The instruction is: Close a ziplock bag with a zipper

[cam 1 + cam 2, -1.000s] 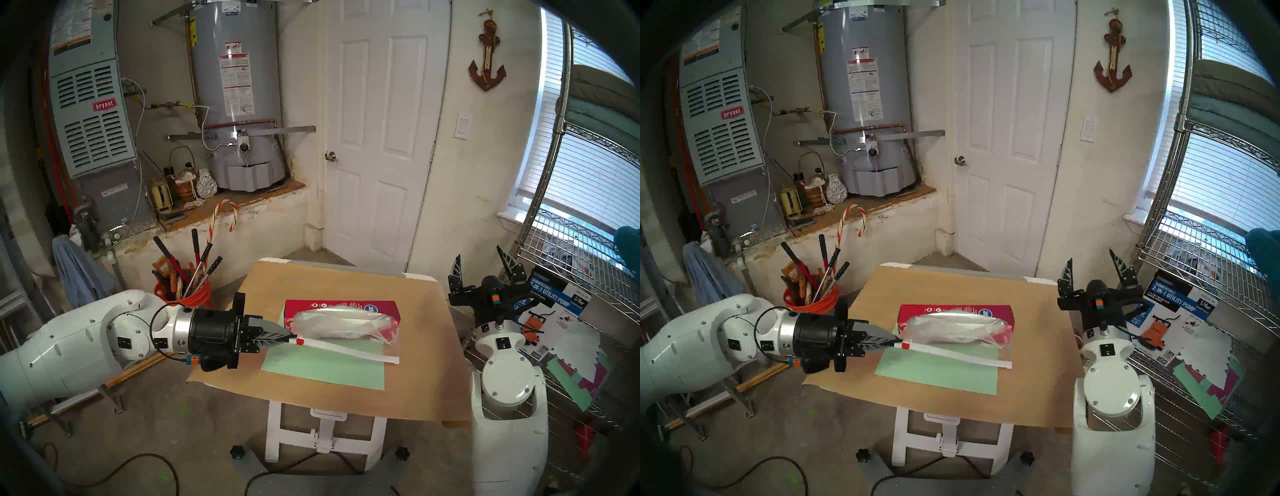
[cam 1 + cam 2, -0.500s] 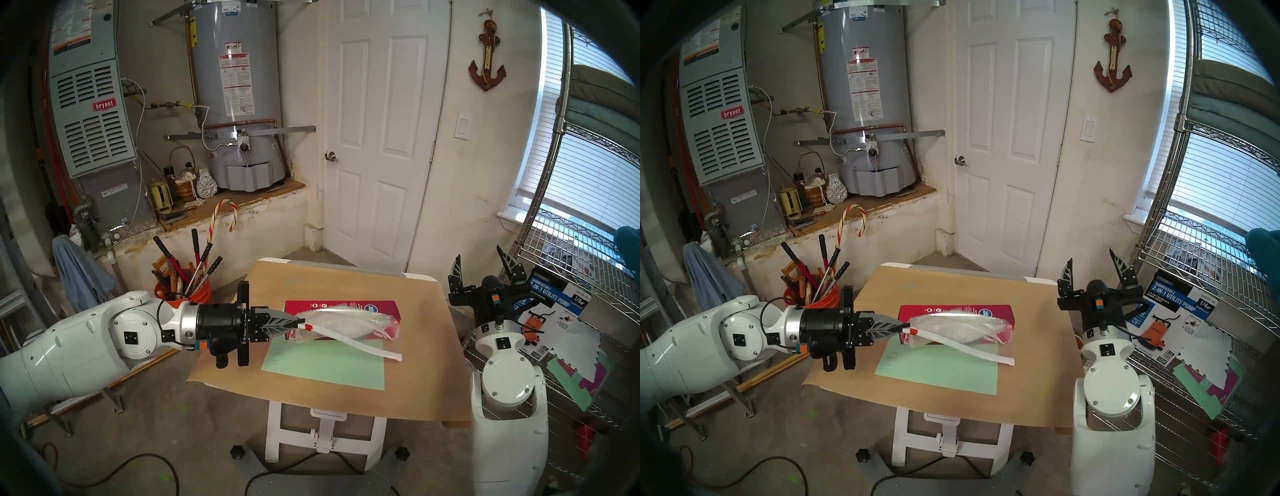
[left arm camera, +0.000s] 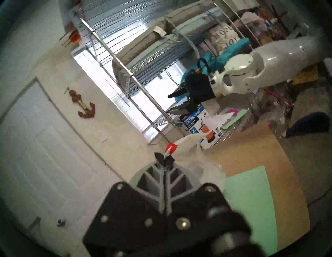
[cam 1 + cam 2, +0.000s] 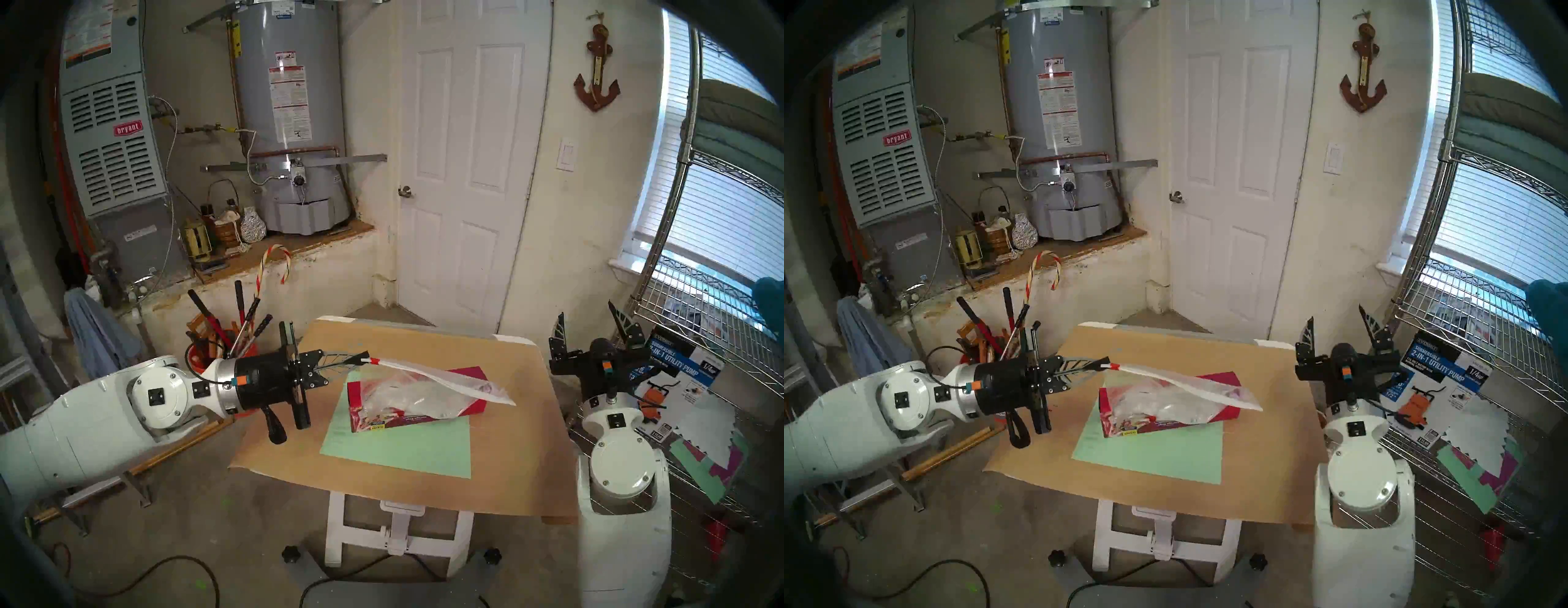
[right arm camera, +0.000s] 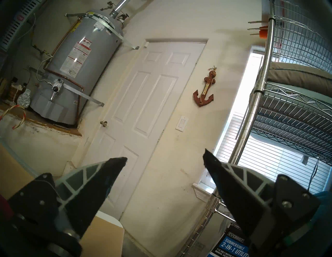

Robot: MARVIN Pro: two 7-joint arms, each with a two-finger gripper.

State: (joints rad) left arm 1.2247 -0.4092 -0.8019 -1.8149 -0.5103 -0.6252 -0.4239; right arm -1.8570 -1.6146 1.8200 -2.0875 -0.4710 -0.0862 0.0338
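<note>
Left claw (image 4: 364, 358): pressed together, pinching the zipper (image 4: 441, 379) at its end, just beside the red slider (image 4: 373, 361). Pointed level toward the view's right, above the tabletop's (image 4: 515, 463) left portion. In the left wrist view, fingertips (image 3: 159, 158) meeting on the white strip, with the slider (image 3: 171, 147) immediately past them.

Zipper: lifted at the pinched end, running down and to the view's right, free end low above the far right of the box (image 4: 473, 375). White strip twisted along its length.

Bag (image 4: 407, 397): clear, crinkled, hanging from the zipper, lower part draped over the box. Whether the mouth is sealed along the strip cannot be told.

Box: red, lying flat, partly on the green sheet (image 4: 399, 443), partly on the brown paper covering the tabletop. Printed front edge facing the camera, seen through the bag.

Green sheet: flat on the tabletop, nearer the camera than the box, unobstructed over most of its area.

Right claw (image 4: 592, 325): spread wide, nothing between the fingers, held off the tabletop's right edge, pointing away from the camera and slightly up. In the right wrist view, both fingers (image 5: 107, 176) well apart, framing mostly bare cream wall. Well apart from bag and zipper.
</note>
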